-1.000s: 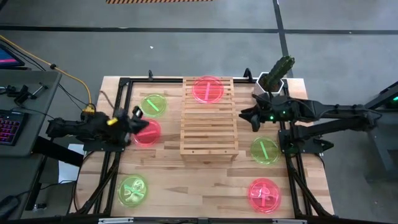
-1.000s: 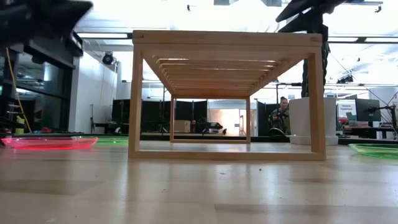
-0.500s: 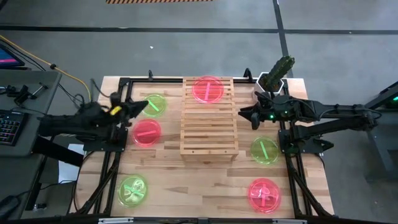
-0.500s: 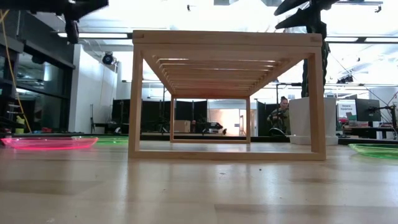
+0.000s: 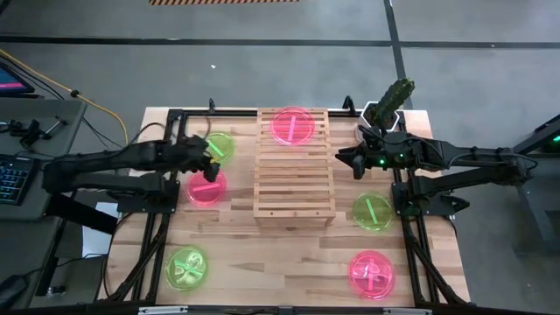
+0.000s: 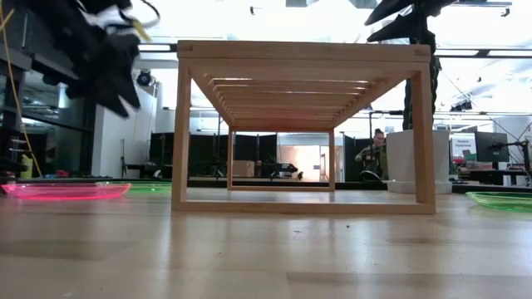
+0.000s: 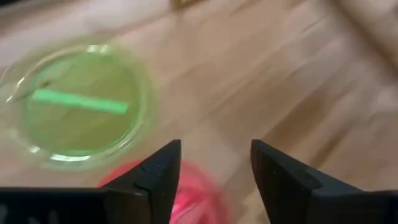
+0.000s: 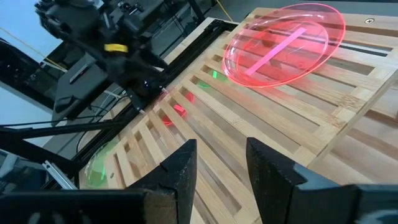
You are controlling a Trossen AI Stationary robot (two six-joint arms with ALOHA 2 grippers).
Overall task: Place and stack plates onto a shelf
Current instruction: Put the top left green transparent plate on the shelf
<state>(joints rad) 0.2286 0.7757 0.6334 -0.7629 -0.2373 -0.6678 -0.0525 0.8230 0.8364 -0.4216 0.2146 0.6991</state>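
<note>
My left gripper [image 5: 208, 163] [image 7: 214, 168] hangs open above the table's left half. It stands between a green plate [image 5: 217, 146] [image 7: 78, 102] on its far side and a pink plate [image 5: 207, 187] [image 7: 196, 196] on its near side, and touches neither. Both plates lie flat on the tabletop. Another pink plate [image 5: 293, 125] [image 8: 286, 43] lies on the far end of the slatted wooden shelf [image 5: 294, 171] [image 6: 303, 50]. My right gripper [image 5: 344, 160] [image 8: 221, 162] waits open at the shelf's right edge, nothing between its fingers.
A green plate [image 5: 372, 211] and a pink plate [image 5: 372, 272] lie right of the shelf, and a green plate [image 5: 186, 267] lies near left. A white pot with a cactus [image 5: 385, 109] stands at the far right corner. A person [image 6: 374, 158] sits in the room behind.
My left gripper has swung from high above the pink plate toward the far edge, then reached toward the shelf and come down between the green and the pink plate. The pink plate lies where it was. My right arm has kept still.
</note>
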